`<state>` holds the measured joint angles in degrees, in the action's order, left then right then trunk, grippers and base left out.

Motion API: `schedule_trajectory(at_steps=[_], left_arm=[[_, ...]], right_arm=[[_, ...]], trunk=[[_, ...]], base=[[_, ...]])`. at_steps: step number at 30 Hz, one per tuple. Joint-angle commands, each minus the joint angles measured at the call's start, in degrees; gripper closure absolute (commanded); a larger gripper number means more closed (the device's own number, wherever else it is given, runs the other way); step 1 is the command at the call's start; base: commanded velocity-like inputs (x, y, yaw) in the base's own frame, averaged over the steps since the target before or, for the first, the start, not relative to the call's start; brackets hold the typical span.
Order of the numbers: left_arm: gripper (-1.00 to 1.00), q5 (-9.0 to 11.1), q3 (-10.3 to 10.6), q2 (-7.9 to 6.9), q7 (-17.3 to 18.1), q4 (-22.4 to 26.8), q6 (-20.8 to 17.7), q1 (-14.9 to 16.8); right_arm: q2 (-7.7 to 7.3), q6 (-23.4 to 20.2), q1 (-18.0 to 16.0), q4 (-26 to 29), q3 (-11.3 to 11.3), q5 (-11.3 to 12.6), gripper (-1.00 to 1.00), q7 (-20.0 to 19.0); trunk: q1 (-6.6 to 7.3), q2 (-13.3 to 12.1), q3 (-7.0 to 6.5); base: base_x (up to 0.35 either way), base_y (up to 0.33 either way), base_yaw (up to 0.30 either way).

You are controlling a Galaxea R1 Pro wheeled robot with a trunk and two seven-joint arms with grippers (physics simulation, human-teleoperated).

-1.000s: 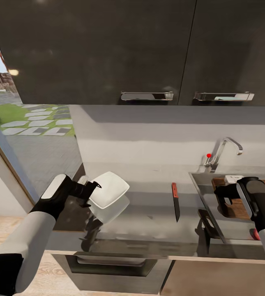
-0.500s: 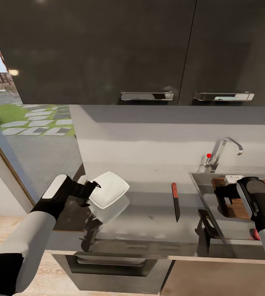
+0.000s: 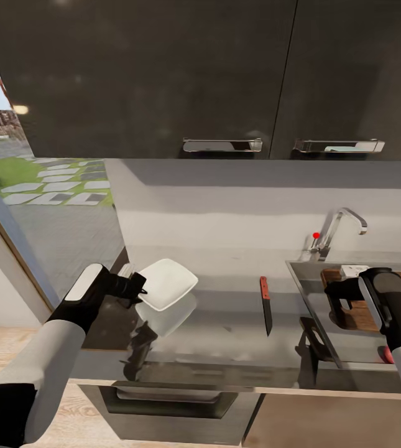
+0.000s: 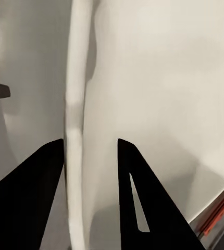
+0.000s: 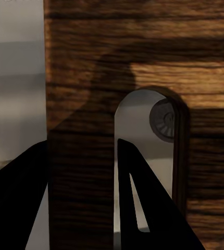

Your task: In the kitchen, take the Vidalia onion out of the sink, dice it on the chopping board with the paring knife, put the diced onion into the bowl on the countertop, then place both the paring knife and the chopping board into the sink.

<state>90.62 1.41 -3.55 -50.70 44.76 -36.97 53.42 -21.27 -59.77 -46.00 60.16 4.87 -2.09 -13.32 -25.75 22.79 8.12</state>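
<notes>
My left gripper (image 3: 139, 285) is shut on the rim of the white bowl (image 3: 168, 283), holding it tilted just above the glossy grey countertop (image 3: 225, 323). In the left wrist view the fingers (image 4: 44, 172) straddle the bowl's rim (image 4: 75, 120). The paring knife (image 3: 265, 305) lies on the countertop between the bowl and the sink (image 3: 303, 286). My right gripper (image 3: 343, 306) is shut on the chopping board (image 3: 359, 314) over the sink. It grips the strip (image 5: 81, 104) beside the handle slot. A small red lump (image 3: 385, 354), possibly the Vidalia onion, peeks from behind my right forearm.
A chrome tap (image 3: 340, 224) with a red knob stands behind the sink. Dark wall cabinets with bar handles (image 3: 222, 145) hang overhead. A doorway to a garden opens at the left. The drain (image 5: 164, 120) shows through the board's slot. A white patch (image 3: 354, 270) sits at the board's far end.
My left gripper's fingers have closed in on the bowl's rim, and the bowl has shifted slightly up and to the right. The right arm and the board have not moved.
</notes>
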Motion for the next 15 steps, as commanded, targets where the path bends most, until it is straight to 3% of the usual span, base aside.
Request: schedule_trajectory(at_steps=[1, 10, 15], left_arm=[[1.0, 0.4, 0.1, -0.05, -0.3, 0.1, -0.1, 0.0], [1.0, 0.6, -0.1, -0.09, -0.2, 1.9, -0.2, -0.3], [1.0, 1.1, -0.7, -0.74, -0.7, 10.1, -0.1, -3.0]], right_arm=[[0.0, -0.2, -0.1, 0.0, 0.1, -0.3, 1.0, -0.3], [0.07, -0.2, -0.1, 0.0, 0.0, -0.3, 1.0, -0.3], [0.01, -0.2, -0.1, 0.0, 0.1, -0.3, 1.0, -0.3]], trunk=[[-0.04, 0.1, 0.13], [-0.04, 0.1, 0.13], [-0.04, 0.1, 0.13]], base=[[0.0, 0.0, 0.0], [0.0, 0.0, 0.0], [0.0, 0.0, 0.0]])
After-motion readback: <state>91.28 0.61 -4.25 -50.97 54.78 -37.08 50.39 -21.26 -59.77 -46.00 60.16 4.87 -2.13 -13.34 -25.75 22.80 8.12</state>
